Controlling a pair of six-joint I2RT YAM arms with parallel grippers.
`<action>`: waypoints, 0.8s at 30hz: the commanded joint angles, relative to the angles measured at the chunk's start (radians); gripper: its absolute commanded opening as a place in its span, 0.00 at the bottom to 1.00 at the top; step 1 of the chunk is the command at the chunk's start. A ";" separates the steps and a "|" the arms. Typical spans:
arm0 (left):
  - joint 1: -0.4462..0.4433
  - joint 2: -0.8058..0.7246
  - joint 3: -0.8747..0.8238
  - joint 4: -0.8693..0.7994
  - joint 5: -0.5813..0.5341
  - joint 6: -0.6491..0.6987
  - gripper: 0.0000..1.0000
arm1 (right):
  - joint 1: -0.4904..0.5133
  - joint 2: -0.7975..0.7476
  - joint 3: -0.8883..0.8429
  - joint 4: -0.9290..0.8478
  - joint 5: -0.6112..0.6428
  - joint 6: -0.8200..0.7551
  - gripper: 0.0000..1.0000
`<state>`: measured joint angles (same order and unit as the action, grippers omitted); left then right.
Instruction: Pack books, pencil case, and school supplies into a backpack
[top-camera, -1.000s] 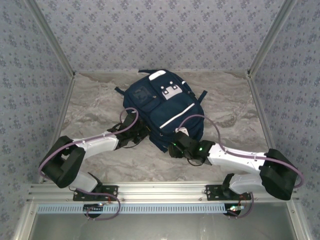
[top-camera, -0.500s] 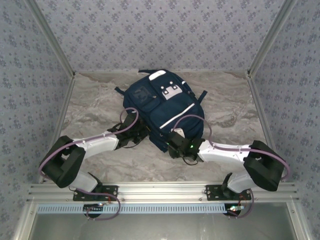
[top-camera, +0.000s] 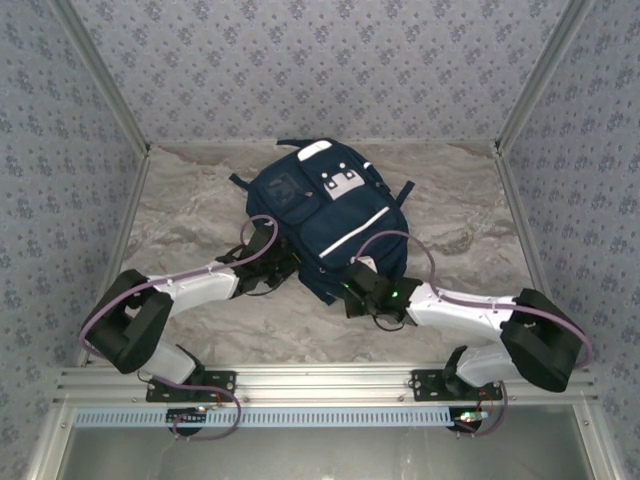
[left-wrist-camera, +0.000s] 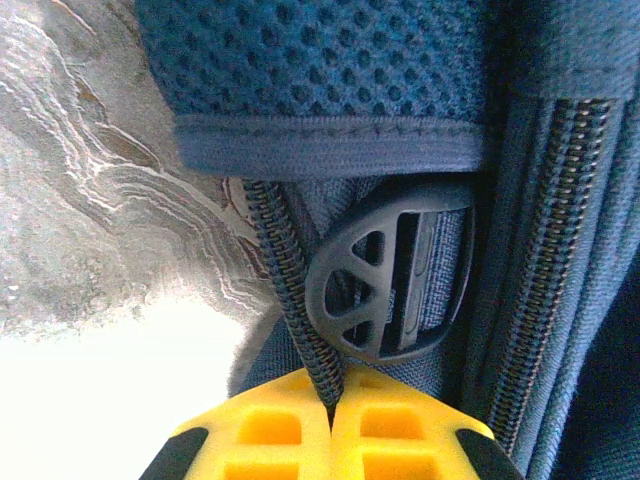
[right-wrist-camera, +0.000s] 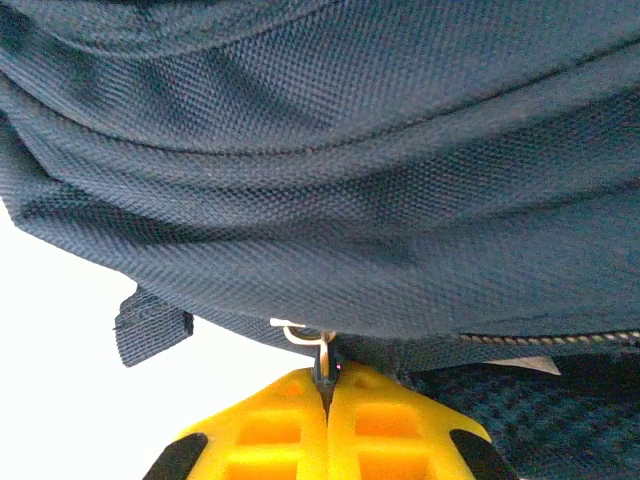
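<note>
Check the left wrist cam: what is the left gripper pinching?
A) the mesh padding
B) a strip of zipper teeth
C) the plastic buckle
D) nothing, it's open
B: the left gripper is shut, with the backpack's zipper strip running down between its fingertips. The plastic buckle lies just past them, not gripped.

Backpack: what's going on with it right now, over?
Left gripper shut on zipper strip. Right gripper shut on metal zipper pull. Backpack flat on table. Plastic buckle beside left grip.

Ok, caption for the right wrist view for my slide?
Right gripper shut on a small silver metal zipper pull of the navy blue fabric backpack.
</note>
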<state>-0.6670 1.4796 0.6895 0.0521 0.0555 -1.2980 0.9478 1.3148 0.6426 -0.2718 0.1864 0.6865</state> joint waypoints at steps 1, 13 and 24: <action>0.022 -0.012 0.027 -0.030 -0.051 0.026 0.00 | -0.026 -0.046 -0.030 -0.030 0.003 -0.027 0.00; 0.044 -0.043 0.027 -0.077 -0.069 0.057 0.00 | -0.088 -0.135 -0.072 -0.060 -0.060 -0.088 0.00; 0.064 -0.066 0.027 -0.102 -0.079 0.072 0.00 | -0.158 -0.184 -0.061 -0.170 -0.098 -0.146 0.00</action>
<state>-0.6342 1.4528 0.6933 0.0025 0.0593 -1.2530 0.8185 1.1507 0.5861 -0.3317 0.0689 0.5800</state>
